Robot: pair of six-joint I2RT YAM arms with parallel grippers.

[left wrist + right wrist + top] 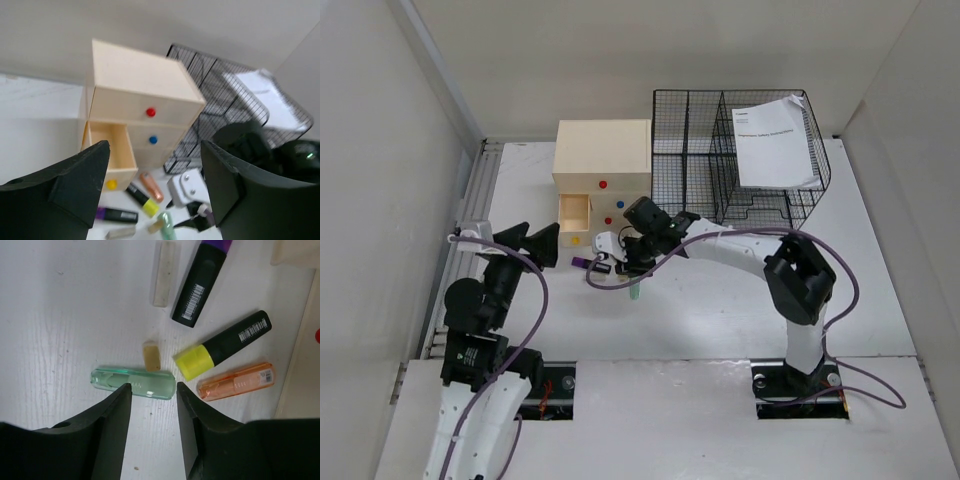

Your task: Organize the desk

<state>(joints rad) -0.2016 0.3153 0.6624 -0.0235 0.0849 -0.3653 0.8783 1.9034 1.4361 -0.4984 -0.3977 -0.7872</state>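
Green plastic marker [132, 382], lower centre on the desk [60, 315], looks light and slick; our right pincer [153, 390] stands open, and we'd pinch mid-barrel.

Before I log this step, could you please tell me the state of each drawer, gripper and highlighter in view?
Yellow-knob drawer: pulled open.
Red-knob drawer: shut.
Blue-knob drawer: shut.
Left gripper: open, empty.
Green highlighter: lying flat, not gripped.
Right gripper: open, above one end of it.
Yellow highlighter: capped, lying flat.
Purple highlighter: capped, lying flat.
Orange highlighter: lying flat.
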